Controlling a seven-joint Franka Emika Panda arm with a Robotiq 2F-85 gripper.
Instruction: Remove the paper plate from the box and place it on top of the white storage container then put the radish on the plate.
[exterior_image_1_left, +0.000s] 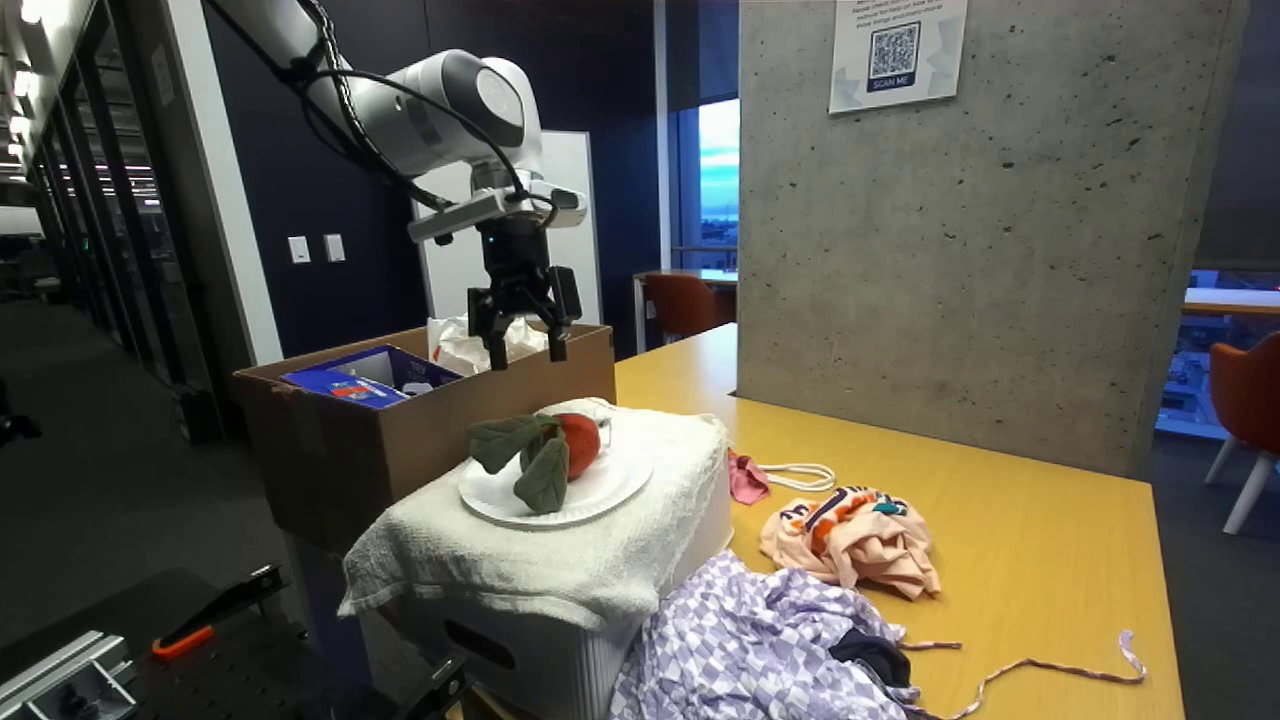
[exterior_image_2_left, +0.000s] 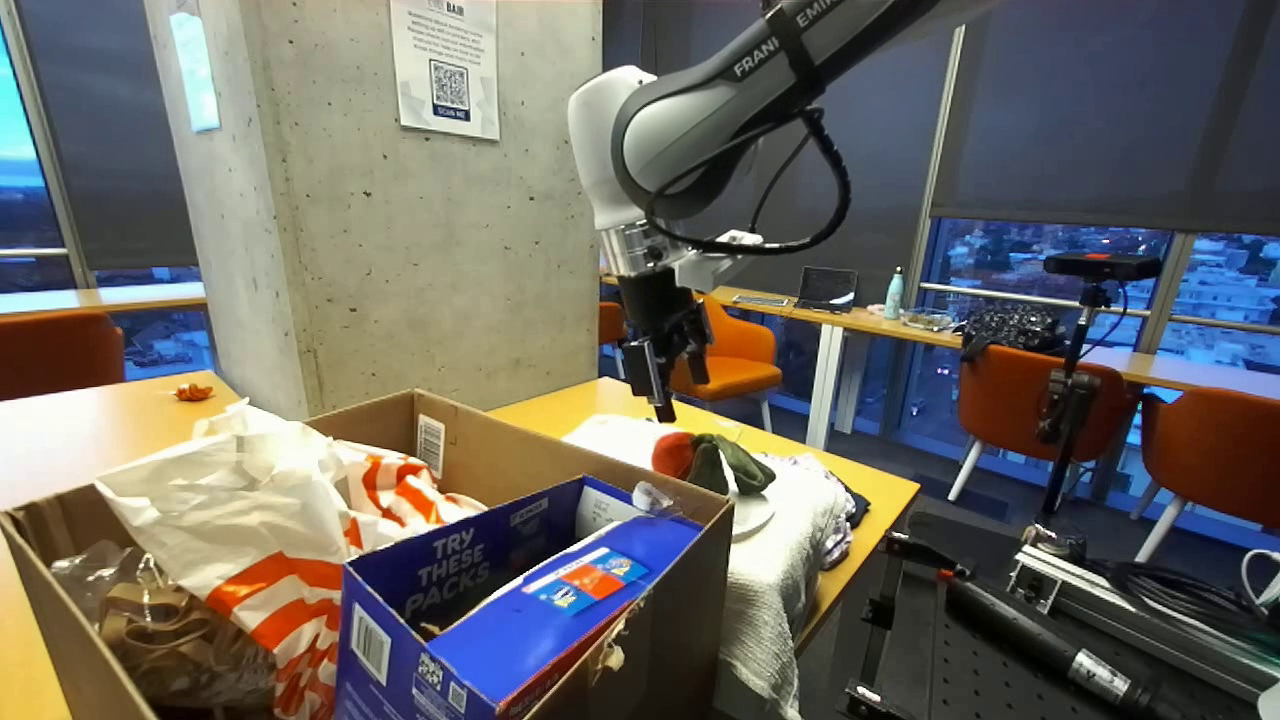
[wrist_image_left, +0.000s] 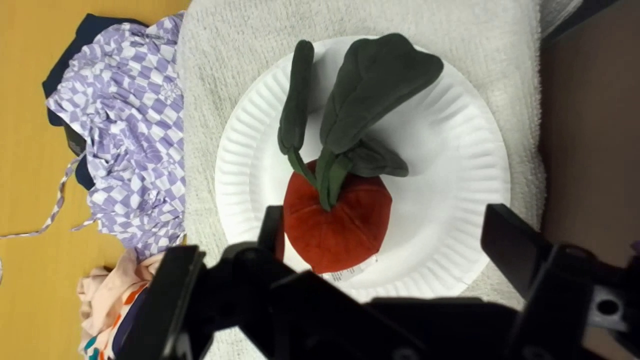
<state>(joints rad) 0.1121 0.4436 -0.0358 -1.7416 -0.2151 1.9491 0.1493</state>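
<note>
The radish is a red plush with dark green leaves; it shows in both exterior views (exterior_image_1_left: 582, 445) (exterior_image_2_left: 672, 456) and in the wrist view (wrist_image_left: 337, 225). It lies on the white paper plate (exterior_image_1_left: 610, 487) (exterior_image_2_left: 754, 512) (wrist_image_left: 440, 200). The plate rests on a white towel (exterior_image_1_left: 500, 565) (wrist_image_left: 215, 70) draped over the white storage container (exterior_image_1_left: 600, 665), whose top is hidden. My gripper (exterior_image_1_left: 527, 357) (exterior_image_2_left: 680, 396) (wrist_image_left: 384, 217) is open and empty, above the plate and apart from the radish. In the wrist view the radish appears near the left finger.
A cardboard box (exterior_image_1_left: 490, 425) (exterior_image_2_left: 690, 600) stands beside the container, holding a blue carton (exterior_image_2_left: 540, 640) and a white and orange bag (exterior_image_2_left: 290, 540). Purple checkered cloth (exterior_image_1_left: 750, 640) and a peach cloth (exterior_image_1_left: 860, 560) lie on the table (exterior_image_1_left: 1050, 560). A concrete pillar (exterior_image_1_left: 960, 280) rises behind.
</note>
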